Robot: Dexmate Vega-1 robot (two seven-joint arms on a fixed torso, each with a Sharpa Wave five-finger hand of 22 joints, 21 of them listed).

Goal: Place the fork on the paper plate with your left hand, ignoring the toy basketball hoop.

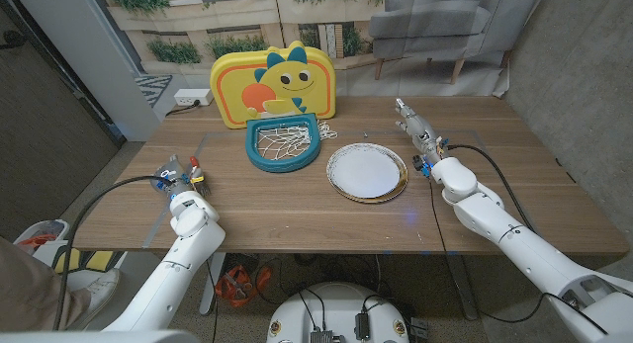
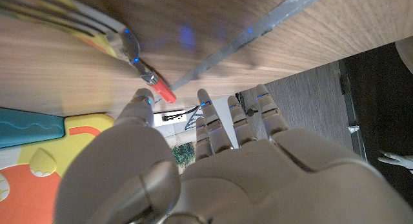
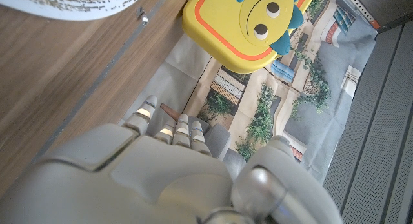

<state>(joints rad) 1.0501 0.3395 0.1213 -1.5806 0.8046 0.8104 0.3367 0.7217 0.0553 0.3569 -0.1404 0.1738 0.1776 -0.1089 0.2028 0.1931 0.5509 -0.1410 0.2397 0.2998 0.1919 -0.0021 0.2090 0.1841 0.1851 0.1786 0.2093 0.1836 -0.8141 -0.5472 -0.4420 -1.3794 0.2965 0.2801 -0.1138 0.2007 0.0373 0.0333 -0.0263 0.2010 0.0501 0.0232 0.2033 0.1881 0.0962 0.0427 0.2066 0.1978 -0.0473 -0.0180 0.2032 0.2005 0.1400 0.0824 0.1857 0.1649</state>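
A fork [image 2: 132,53] with silver tines and a short red handle lies on the wooden table [image 1: 287,210] at its left side. The fork [image 1: 188,169] shows small, right at my left hand's fingertips. My left hand [image 1: 180,185] has its fingers stretched out and apart, and the thumb tip [image 2: 143,98] sits beside the red handle's end; no grip shows. The white paper plate [image 1: 367,171] with a gold rim lies right of centre. Just right of the plate, my right hand [image 1: 420,137] has its fingers extended and holds nothing.
A toy basketball hoop [image 1: 283,145] with a teal rim and net lies left of the plate, under its yellow dinosaur backboard [image 1: 277,81]. A grey tape strip [image 2: 245,37] runs across the table near my left hand. The plate's rim [image 3: 77,1] and the backboard [image 3: 251,24] lie left of my right hand [image 3: 161,172].
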